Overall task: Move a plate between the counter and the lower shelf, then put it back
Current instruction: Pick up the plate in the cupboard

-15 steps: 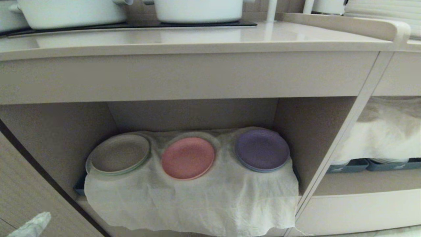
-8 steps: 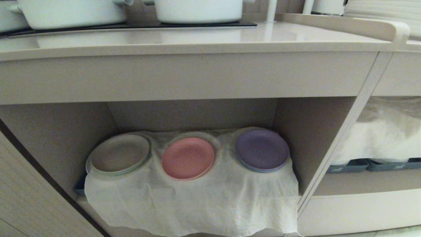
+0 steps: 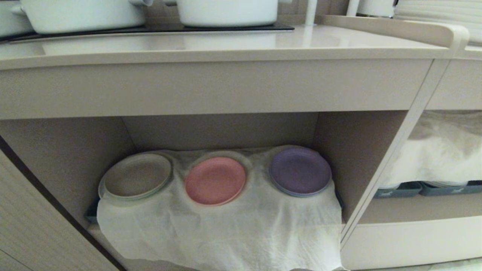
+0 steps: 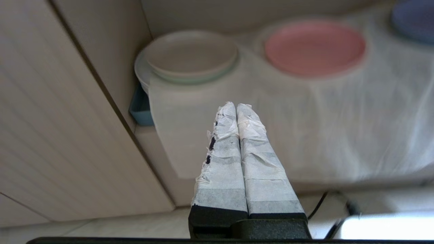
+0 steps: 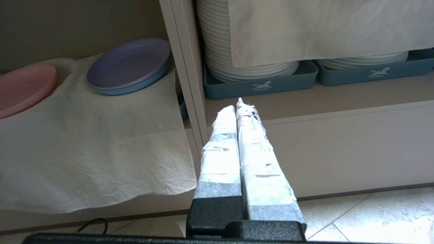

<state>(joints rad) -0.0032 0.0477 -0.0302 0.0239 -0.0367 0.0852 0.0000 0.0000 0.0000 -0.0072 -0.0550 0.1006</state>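
The plate [image 3: 215, 180] lies flat on the lower shelf [image 3: 222, 130], in the middle of a row of three: a white plate [image 3: 136, 175] sits to its left and the purple plate [image 3: 300, 171] to its right, each apart from its neighbour. All three rest on a white cloth [image 3: 226, 226] that lines the cubby and drapes over its front edge, which probably cushions the dishes and keeps them from sliding. The worktop [image 3: 188, 45] above carries only white pots [image 3: 226, 11] at the back, so its front strip lies free for setting a plate down. The left pincer [image 4: 236, 106] hangs low in front of the shelf, its taped fingers pressed together with nothing between them, pointing toward the draped cloth below the white plate. The right pincer [image 5: 238, 108] is likewise closed and empty, parked before the upright that divides this cubby from the neighbouring shelf with stacked plates in blue-grey trays [image 5: 261, 83]. Neither pincer touches the pink plate, so it looks either back in place or not yet picked up; which one cannot be told from here.
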